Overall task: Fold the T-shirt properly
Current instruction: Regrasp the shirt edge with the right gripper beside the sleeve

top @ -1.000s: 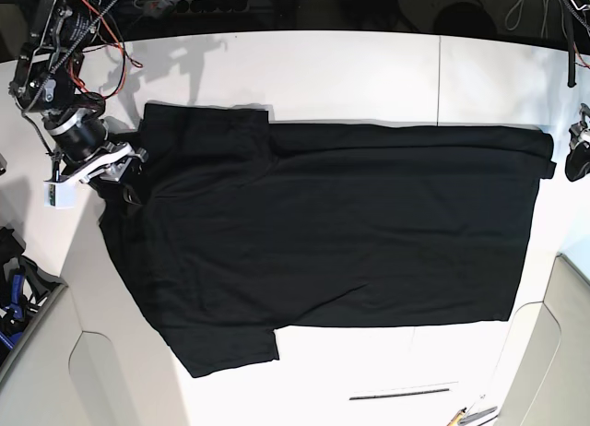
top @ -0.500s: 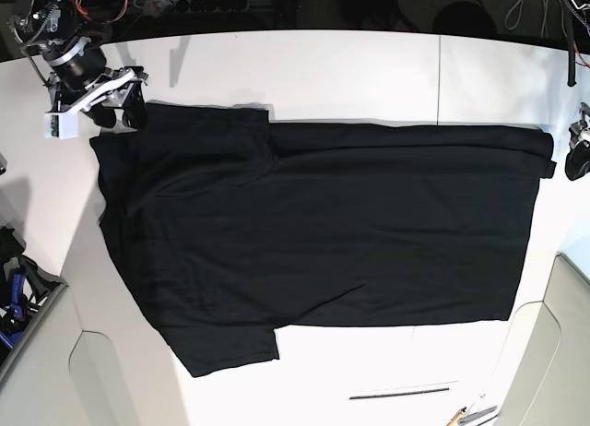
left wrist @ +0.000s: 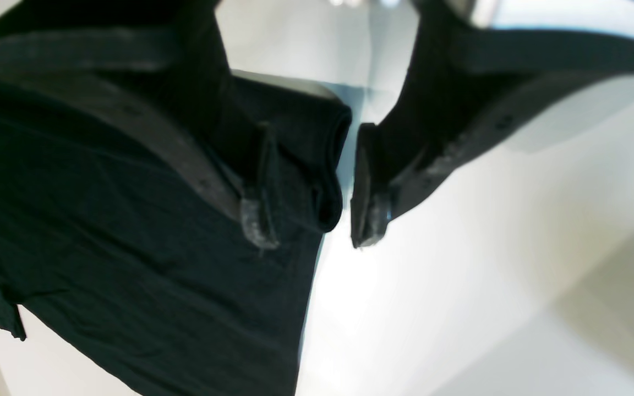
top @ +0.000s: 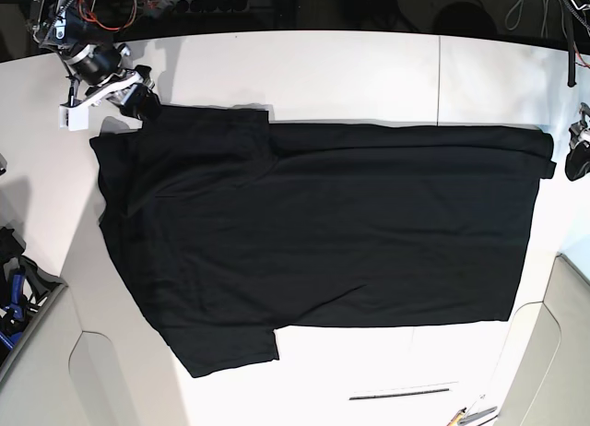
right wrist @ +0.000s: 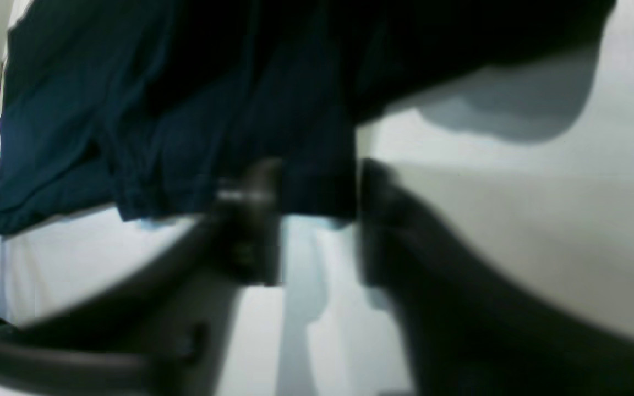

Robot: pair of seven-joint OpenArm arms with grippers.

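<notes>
- In my left wrist view my left gripper is in the middle of the frame, jaws standing apart. One finger is over the black cloth, the other is over the bare white table, and the folded corner of the T-shirt sits between them. I judge nothing is pinched yet.
- In my right wrist view my right gripper is at the centre, very blurred. A hem edge of the T-shirt hangs between the two fingers, but I cannot tell if they press on it or are only near it.
- In the base view the T-shirt lies flat on the table, plain side up. My right gripper is at the upper left corner of the cloth and my left gripper at the right edge of the frame, beside the other end.
- I judge the step is taking the folded-over sleeve at the upper left with my right gripper alone, to rearrange it. The next move needs only my right grip to be firm.
- Hidden: my left gripper is cut by the frame edge in the base view, and no print shows.
</notes>
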